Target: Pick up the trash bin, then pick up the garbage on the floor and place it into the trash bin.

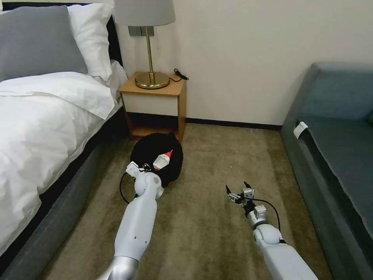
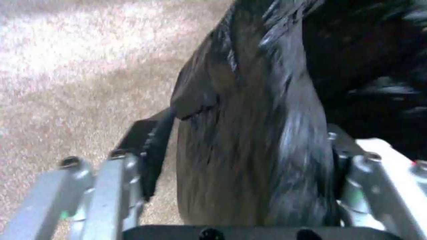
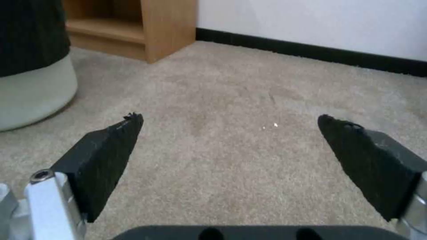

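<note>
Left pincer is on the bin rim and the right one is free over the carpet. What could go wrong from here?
1. The left pincer is opening at the trash bin's rim with the loose black bag in between; the bag could slip or tear.
2. A red-and-white packet sits high in the bin; tilting may spill it.
3. The open right pincer hangs close above the carpet and could snag it.

I count one trash bin (image 1: 171,163) with one red-and-white packet (image 1: 162,159) in it. I have two grippers: my left gripper (image 2: 249,173) and my right gripper (image 1: 237,189). I count two pillows (image 1: 58,39), one lamp (image 1: 149,46), one nightstand (image 1: 155,105).
</note>
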Controlling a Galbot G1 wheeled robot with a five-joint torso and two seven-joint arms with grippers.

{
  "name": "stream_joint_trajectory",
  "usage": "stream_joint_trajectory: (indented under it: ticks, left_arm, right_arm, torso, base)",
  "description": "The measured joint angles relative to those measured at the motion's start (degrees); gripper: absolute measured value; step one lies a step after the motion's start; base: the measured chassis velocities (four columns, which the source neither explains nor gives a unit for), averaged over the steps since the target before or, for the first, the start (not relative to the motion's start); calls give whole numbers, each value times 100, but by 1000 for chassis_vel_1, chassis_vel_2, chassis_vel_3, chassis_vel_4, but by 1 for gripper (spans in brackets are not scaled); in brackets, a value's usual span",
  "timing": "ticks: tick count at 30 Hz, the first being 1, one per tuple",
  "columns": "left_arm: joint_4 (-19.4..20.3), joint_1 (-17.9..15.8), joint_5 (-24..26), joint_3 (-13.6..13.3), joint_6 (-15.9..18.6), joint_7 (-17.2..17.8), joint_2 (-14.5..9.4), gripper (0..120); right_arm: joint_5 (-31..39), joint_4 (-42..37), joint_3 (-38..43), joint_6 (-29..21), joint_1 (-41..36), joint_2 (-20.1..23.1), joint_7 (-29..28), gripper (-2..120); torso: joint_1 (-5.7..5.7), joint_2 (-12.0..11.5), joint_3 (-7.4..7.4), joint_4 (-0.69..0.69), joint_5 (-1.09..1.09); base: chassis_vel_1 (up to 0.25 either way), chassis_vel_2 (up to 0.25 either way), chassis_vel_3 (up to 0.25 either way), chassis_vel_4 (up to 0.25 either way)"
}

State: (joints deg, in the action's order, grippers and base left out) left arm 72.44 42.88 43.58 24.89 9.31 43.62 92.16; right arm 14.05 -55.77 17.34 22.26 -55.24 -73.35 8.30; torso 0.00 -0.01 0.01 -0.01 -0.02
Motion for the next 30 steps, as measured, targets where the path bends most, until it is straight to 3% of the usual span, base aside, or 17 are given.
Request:
stream_joint_trajectory:
  ticks: [1,3,4,6,11,15,24,27,30]
  left_arm:
    - [0,0,0,0,0,0,0,75]
    - [290,80,-51,-13,24,10,-1,92]
    - [290,80,-51,-13,24,10,-1,92]
    - [519,162,-170,-28,47,14,-2,103]
    - [801,267,-416,-75,107,-52,-3,112]
    - [1159,434,-692,-146,175,-411,-154,114]
    - [1559,769,-1491,-195,196,-1110,-421,112]
    - [1863,1123,-2236,-260,151,-1622,-594,106]
    - [2130,1406,-2678,-289,118,-1864,-723,101]
  right_arm:
    - [0,0,0,0,0,0,0,100]
    - [54,-53,-51,-42,-8,38,10,100]
    - [54,-53,-51,-42,-8,38,10,100]
    - [49,-145,-88,-92,-24,40,-36,100]
    - [34,-235,-123,-113,-23,24,-112,100]
    - [105,-439,-165,-286,-63,29,-441,100]
    - [94,-656,-193,-405,-119,10,-1055,100]
    - [127,-871,-193,-507,-178,-22,-1401,100]
    - [141,-997,-190,-528,-235,-43,-1582,100]
  torso:
    - [0,0,0,0,0]
    - [0,0,-1,-1,1]
    - [0,0,-1,-1,1]
    - [0,0,-1,0,2]
    - [0,0,-1,0,3]
    - [0,0,-1,0,2]
    - [0,1,-1,1,1]
    - [0,1,-1,1,1]
    - [0,1,-1,1,2]
  base:
    - [0,0,0,0]
    - [0,0,0,0]
    - [0,0,0,0]
    - [0,0,0,0]
    - [0,0,0,0]
    - [0,0,0,0]
    - [0,0,0,0]
    - [0,0,0,0]
    - [0,0,0,0]
